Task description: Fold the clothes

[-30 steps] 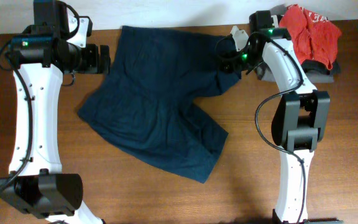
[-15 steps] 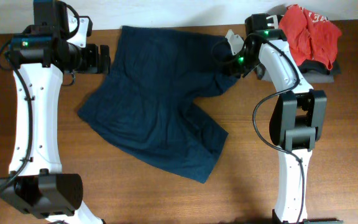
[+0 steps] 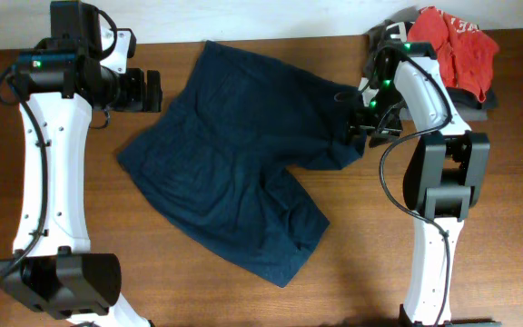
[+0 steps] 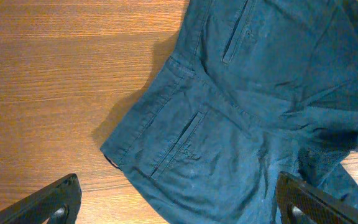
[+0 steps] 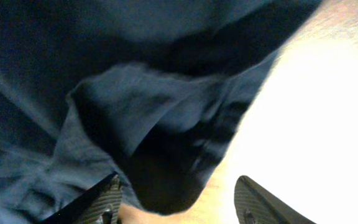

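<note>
The clothes, a pair of navy-blue shorts (image 3: 234, 154), lie spread and wrinkled across the middle of the table, waistband toward the left arm and one leg reaching to the front. My left gripper (image 3: 157, 91) hangs wide open at the shorts' left edge. In the left wrist view the left gripper (image 4: 179, 208) straddles the waistband corner and back pockets of the shorts (image 4: 247, 124) without touching them. My right gripper (image 3: 363, 123) is at the shorts' right corner. In the right wrist view a bunched fold of the shorts (image 5: 104, 74) lies just ahead of the right gripper (image 5: 179, 202), whose fingers stand apart.
A red garment with white lettering (image 3: 452, 45) lies on dark folded garments (image 3: 479, 100) at the back right, just behind the right arm. Bare wooden table (image 3: 352, 254) shows around the shorts, and the table's far edge runs along the top.
The right gripper moved from the back toward the front and right, dragging the shorts' right corner with it. The back part of the garment shifted right. Its jaws now stand apart. The left arm barely moved.
</note>
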{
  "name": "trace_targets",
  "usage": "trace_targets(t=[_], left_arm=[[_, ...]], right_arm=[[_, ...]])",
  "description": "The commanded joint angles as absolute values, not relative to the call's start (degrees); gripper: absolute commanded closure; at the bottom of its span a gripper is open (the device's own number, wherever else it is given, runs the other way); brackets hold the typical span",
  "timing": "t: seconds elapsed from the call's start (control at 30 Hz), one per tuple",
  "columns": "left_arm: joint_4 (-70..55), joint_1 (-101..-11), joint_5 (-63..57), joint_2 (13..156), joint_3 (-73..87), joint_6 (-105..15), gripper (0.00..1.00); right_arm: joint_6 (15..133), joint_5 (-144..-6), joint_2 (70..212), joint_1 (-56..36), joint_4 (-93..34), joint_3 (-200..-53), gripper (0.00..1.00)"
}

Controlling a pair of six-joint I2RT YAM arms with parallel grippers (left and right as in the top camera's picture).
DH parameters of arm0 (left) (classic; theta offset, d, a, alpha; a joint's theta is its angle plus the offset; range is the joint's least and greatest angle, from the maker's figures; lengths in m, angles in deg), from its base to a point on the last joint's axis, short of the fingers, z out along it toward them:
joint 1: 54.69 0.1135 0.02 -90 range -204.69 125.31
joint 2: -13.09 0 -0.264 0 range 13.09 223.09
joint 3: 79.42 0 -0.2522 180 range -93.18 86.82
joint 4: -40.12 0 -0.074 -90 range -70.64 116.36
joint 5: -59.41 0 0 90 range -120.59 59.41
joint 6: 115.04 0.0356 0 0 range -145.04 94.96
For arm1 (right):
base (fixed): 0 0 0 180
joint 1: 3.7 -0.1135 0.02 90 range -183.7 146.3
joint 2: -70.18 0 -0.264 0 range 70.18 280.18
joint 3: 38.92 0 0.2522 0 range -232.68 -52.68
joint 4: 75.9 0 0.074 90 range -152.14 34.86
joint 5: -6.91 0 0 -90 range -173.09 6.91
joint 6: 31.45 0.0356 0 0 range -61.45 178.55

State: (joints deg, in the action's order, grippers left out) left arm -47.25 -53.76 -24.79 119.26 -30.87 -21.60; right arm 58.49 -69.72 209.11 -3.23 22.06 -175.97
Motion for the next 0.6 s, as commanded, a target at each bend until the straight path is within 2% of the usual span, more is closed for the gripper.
trace_targets(t=[0.0,0.07,0.1,0.17,0.33,0.4,0.43,0.57], left_arm=[[-47.44,-53.76,-24.03,118.18,-30.48,-20.68,0.01],[-47.40,-53.76,-24.40,118.18,-30.48,-20.68,0.01],[-47.38,-53.76,-24.40,118.18,-30.48,-20.68,0.01],[-47.25,-53.79,-24.40,118.18,-30.48,-20.68,0.01],[-47.38,-53.76,-24.40,118.18,-30.48,-20.68,0.01],[-47.11,-53.79,-24.40,118.18,-30.48,-20.70,0.01],[-46.96,-53.76,-24.40,118.18,-30.48,-20.70,0.01],[-46.57,-53.76,-24.42,118.18,-30.48,-20.68,0.01]], right_arm=[[64.29,-73.00,206.92,-2.24,20.55,-175.86,0.37],[65.05,-71.25,206.92,-1.72,18.24,-175.88,0.42],[65.05,-70.70,206.92,-1.54,15.35,-175.86,0.57],[65.07,-70.70,206.95,-1.65,11.64,-175.86,0.68],[67.26,-70.22,207.99,-2.68,4.33,-175.84,0.70],[67.39,-69.22,209.04,-3.64,1.84,-175.84,0.84],[67.96,-69.17,209.66,-4.47,0.75,-175.84,0.94],[68.13,-69.17,212.93,-7.64,-2.16,-175.79,0.96]])
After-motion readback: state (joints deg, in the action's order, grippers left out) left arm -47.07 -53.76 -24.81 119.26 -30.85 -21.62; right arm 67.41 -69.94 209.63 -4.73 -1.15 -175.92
